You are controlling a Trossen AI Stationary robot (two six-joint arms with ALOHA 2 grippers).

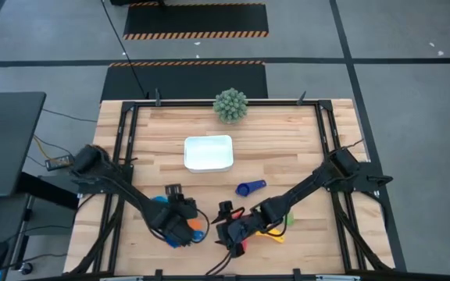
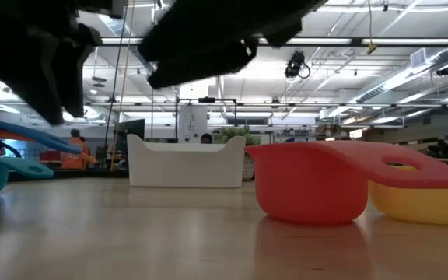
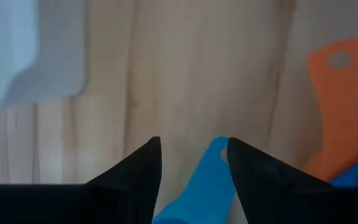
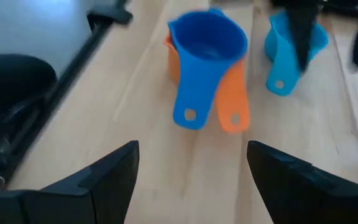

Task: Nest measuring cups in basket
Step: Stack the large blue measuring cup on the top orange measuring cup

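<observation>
You've got the white basket (image 1: 208, 153) upright at frame centre; blue cup (image 1: 248, 188) lower right of it, other cups (image 1: 275, 232) w/ mixed colours along bottom.
</observation>
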